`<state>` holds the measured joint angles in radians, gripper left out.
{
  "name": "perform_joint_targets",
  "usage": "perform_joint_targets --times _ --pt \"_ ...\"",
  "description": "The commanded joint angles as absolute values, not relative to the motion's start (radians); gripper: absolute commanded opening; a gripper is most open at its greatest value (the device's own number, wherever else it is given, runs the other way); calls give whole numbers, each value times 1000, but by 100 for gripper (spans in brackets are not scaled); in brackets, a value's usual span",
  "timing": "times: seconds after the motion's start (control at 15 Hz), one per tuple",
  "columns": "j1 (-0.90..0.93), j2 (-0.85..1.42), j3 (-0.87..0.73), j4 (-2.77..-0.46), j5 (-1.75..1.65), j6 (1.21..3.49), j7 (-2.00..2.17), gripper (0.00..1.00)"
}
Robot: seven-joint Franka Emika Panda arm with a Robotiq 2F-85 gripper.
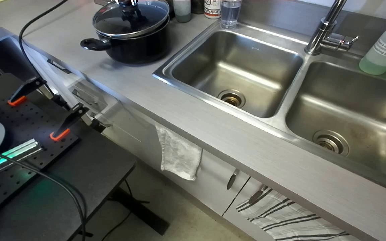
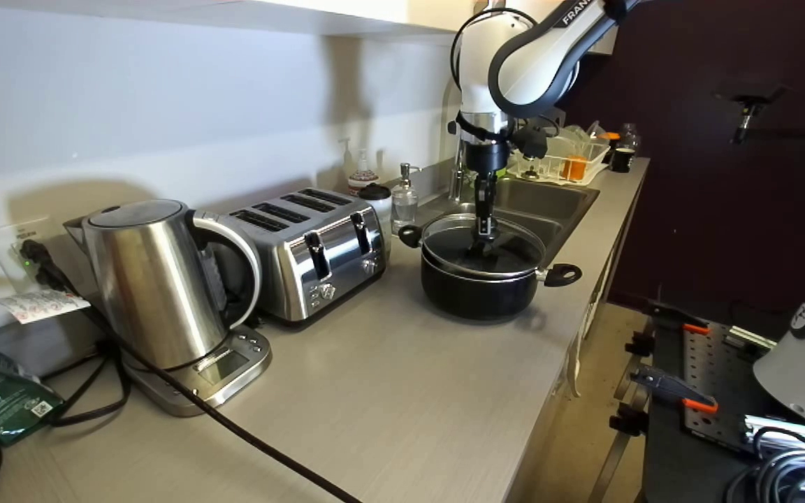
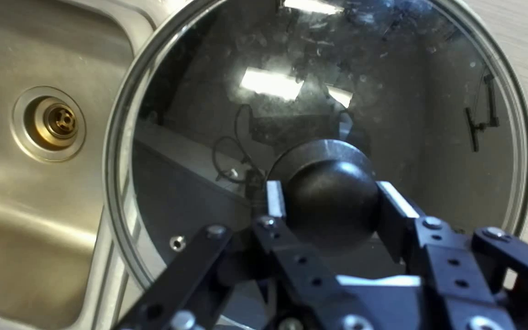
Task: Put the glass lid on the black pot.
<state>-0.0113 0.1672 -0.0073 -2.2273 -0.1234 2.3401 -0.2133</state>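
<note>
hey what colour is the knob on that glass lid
Black; the knob shows best in the wrist view.

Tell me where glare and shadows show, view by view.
In the wrist view, white light reflections on the lid; in an exterior view, bright streaks inside the sink; in an exterior view, a soft shadow on the wall behind the kettle.

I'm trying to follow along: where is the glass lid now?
In an exterior view, the glass lid is over the black pot, to the right of the toaster; in the wrist view, the tool grips the lid's knob.
</note>
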Motion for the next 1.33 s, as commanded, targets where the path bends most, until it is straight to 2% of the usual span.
perform_joint_targets --times 0.0,1.27 --pt "-16 177 1 -2194 -91 2330 -212 25" --pt "-27 210 12 -2194 -27 2320 -238 25"
